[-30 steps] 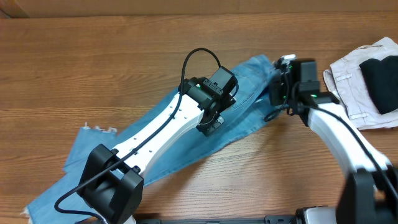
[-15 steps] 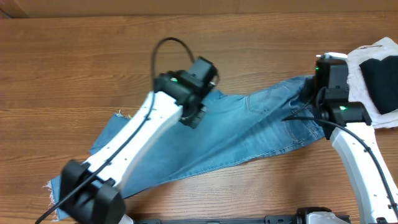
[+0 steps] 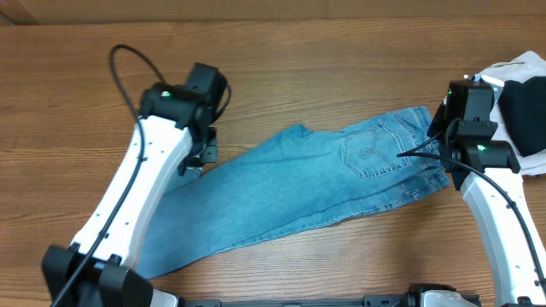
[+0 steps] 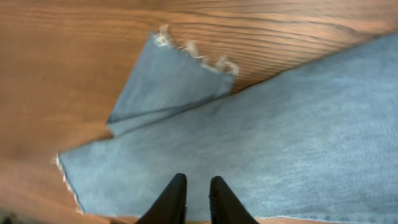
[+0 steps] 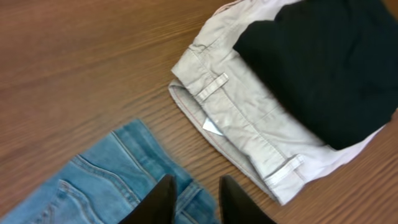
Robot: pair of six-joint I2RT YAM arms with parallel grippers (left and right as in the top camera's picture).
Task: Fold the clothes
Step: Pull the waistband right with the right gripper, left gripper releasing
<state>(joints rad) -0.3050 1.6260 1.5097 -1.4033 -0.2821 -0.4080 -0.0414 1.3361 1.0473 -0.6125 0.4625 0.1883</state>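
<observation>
The light-blue jeans lie flat in a diagonal band, with the waist at the upper right and the legs at the lower left. A stitched back pocket faces up. My left gripper hovers at the band's upper-left edge. In the left wrist view its fingers stand a narrow gap apart over bare denim, with a frayed hem beyond. My right gripper is over the waist end. Its fingers are apart above the waistband and hold nothing.
A folded off-white garment with a black garment on top lies just right of the jeans' waist, at the table's right edge. Bare wooden table surrounds the jeans.
The left arm swung up and to the left and the right arm moved right, drawing the jeans out flat. Both pairs of jaws have parted and let go of the denim.
</observation>
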